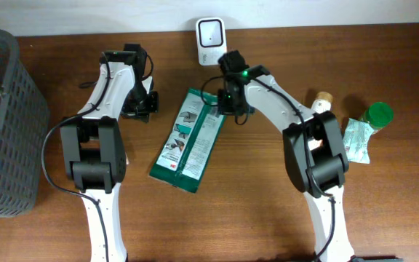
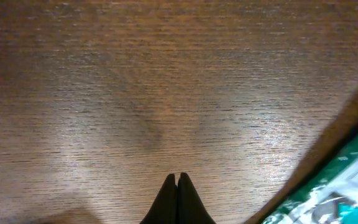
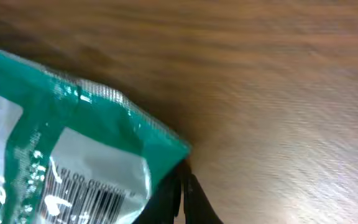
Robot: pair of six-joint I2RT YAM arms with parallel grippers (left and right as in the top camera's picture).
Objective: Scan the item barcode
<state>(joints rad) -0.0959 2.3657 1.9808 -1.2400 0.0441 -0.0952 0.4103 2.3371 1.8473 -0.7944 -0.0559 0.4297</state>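
Right claw (image 3: 184,179) looks pinched shut beside a corner of the green packet (image 1: 192,138), left claw (image 2: 177,180) shut, empty. Grip it, lift slowly, then turn the barcode (image 3: 95,200) toward the scanner (image 1: 210,41).

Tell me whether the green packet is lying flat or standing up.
Lying flat: overhead, the green packet shows its whole printed face spread on the table, the right gripper at its top corner.

Wooden table (image 1: 268,218), green packet (image 1: 189,140) mid-table, grey basket (image 1: 6,124) left, white scanner (image 1: 210,40) rear, green-capped bottle (image 1: 375,116) right
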